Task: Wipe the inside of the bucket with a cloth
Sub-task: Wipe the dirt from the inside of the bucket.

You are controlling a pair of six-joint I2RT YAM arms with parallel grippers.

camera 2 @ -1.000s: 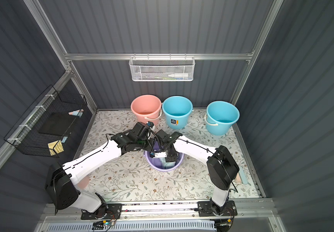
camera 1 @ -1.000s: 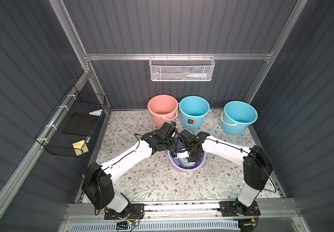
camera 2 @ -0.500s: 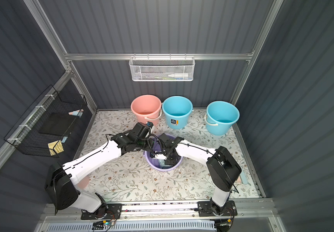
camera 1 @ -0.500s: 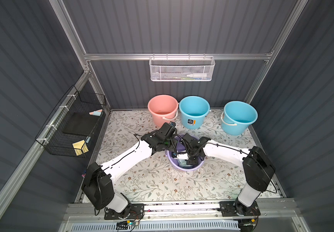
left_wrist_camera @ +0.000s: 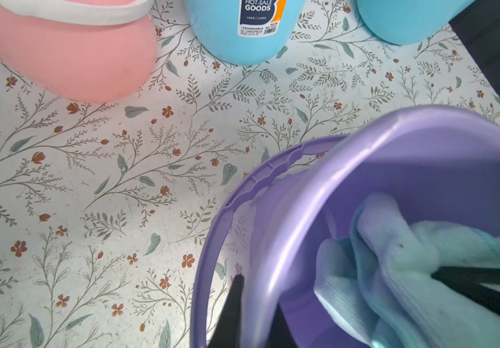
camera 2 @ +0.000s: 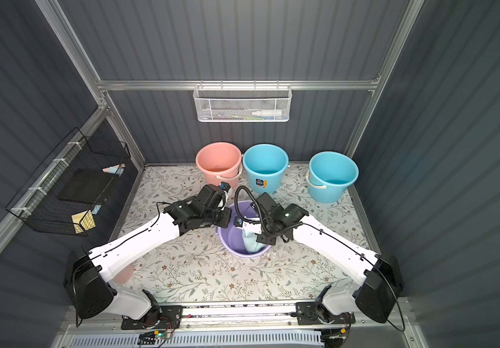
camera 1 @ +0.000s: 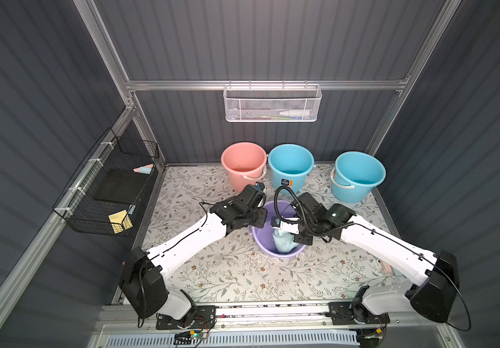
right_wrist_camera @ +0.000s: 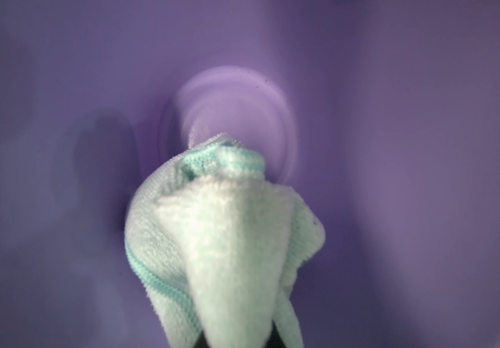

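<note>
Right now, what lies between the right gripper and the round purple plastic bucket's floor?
A fluffy mint-green cloth, held in the right gripper; right wrist view shows it.

you can read only one label. on the side of the light-blue round plastic bucket (left_wrist_camera: 212,33) a dark blue and orange sticker (left_wrist_camera: 259,15) says "hot-sale goods" in white capitals. the white strip below that carries a barcode and a "no." line, too small for you to trust. in both top views the same sticker (camera 1: 287,182) (camera 2: 261,182) is only a dark, unreadable patch.
</note>
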